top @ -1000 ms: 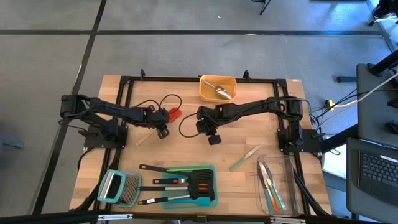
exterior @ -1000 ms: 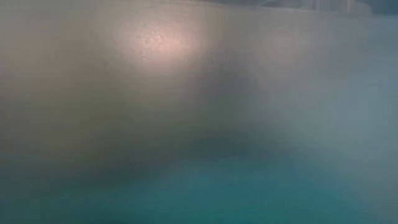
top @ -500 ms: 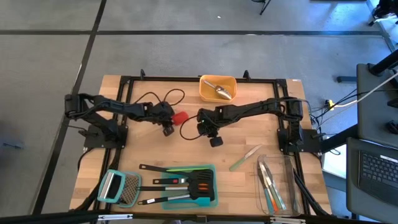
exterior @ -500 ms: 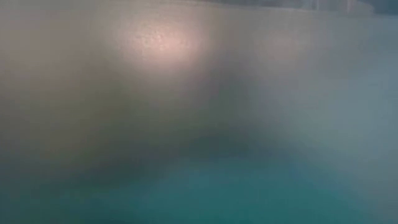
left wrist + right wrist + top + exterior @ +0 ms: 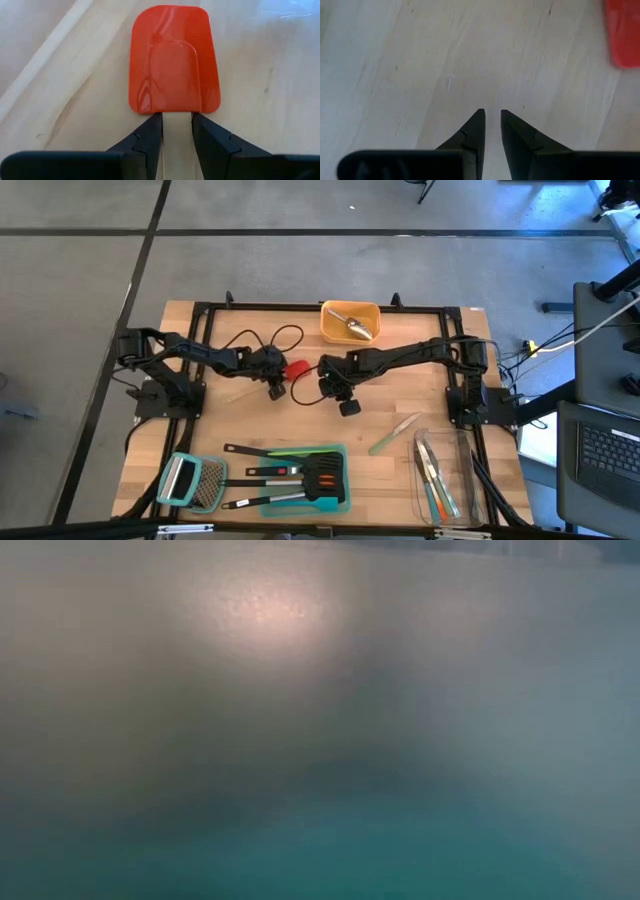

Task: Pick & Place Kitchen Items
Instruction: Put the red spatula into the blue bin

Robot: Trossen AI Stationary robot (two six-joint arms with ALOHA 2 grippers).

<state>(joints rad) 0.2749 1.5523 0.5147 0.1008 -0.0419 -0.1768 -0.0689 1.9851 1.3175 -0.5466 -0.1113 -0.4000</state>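
While gripping red spatula [image 5: 174,60], left fingers [image 5: 148,140] narrow, right empty.

- The surface [image 5: 400,395] is pale wood with visible grain and a smooth, faintly sheened finish.
- The red spatula [image 5: 174,60] has a glossy, silicone-like head on a pale, matt, wood-like handle.
- The left end effector [image 5: 177,131] has matt black plastic-looking fingers [image 5: 150,135].
- The orange container [image 5: 350,322] at the far edge looks like smooth plastic; the scoop [image 5: 352,324] in it is shiny metal.
- The clear container [image 5: 445,475], near right, is transparent plastic.
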